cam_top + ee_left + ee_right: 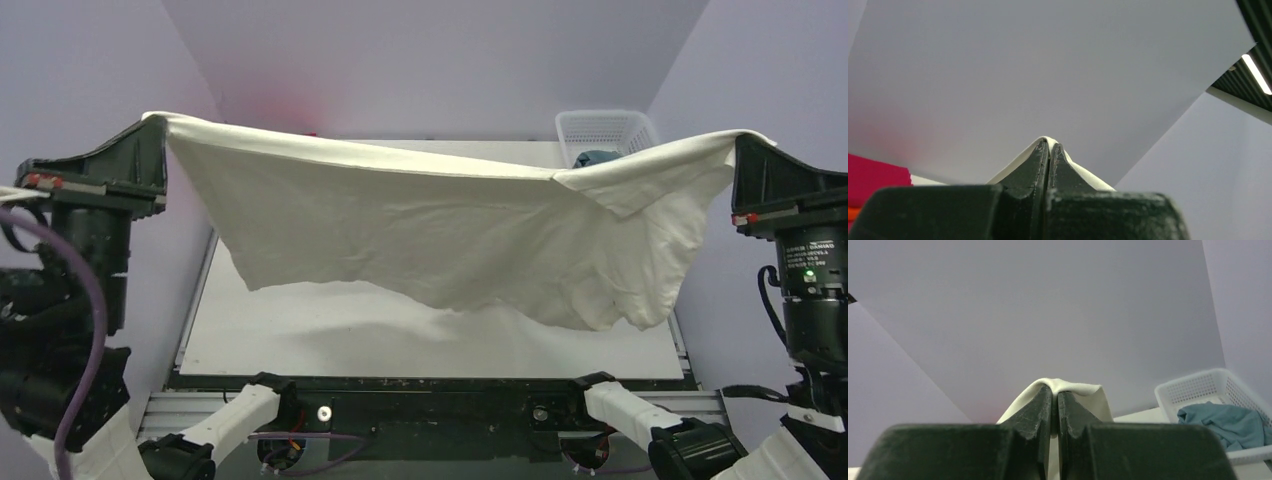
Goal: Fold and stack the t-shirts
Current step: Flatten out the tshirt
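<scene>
A cream t-shirt [440,230] hangs stretched wide in the air above the table [420,345]. My left gripper [152,128] is shut on its left top corner, and my right gripper [742,142] is shut on its right top corner. In the left wrist view the cream cloth [1083,172] peeks over the pinched fingertips [1049,145]. The right wrist view shows the cream cloth [1088,397] draped over the closed tips [1055,391]. A grey-blue t-shirt [1225,422] lies crumpled in the basket. Folded magenta-pink [873,177] and orange [852,214] t-shirts show at the left edge of the left wrist view.
A white mesh basket [605,130] stands at the table's back right corner, partly behind the hanging shirt. Lilac walls close in the back and both sides. The black rail and arm bases [430,410] run along the near edge.
</scene>
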